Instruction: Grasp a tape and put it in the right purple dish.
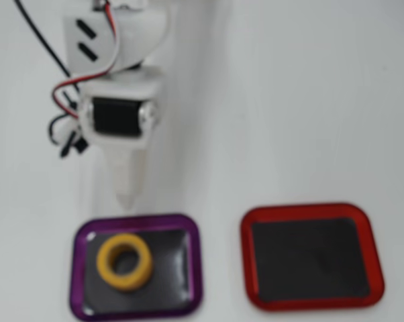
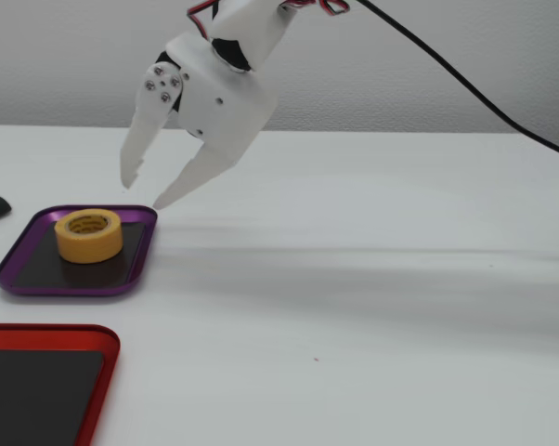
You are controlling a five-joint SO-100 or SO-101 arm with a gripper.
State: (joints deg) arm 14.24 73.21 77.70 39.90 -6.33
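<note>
At lower left of the fixed view, the tape [image 2: 88, 234] lies flat in the purple dish [image 2: 38, 279], the empty claw [image 2: 140, 190] slightly open above.

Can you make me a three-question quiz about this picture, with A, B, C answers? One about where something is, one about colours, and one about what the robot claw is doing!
1. Where is the tape?
A. on the bare table
B. in the purple dish
C. in the red tray

2. What colour is the tape?
A. yellow
B. blue
C. green

3. What is the gripper doing?
A. squeezing the tape
B. open and holding nothing, above the dish's far edge
C. resting inside the red tray

Answers:
1. B, the roll lies flat on the dark mat inside the purple rim in the fixed view and the overhead view.
2. A, the roll's outside is yellow around a tan core.
3. B, the fixed view shows the two fingers spread apart with nothing between them, clear of the tape.
</note>
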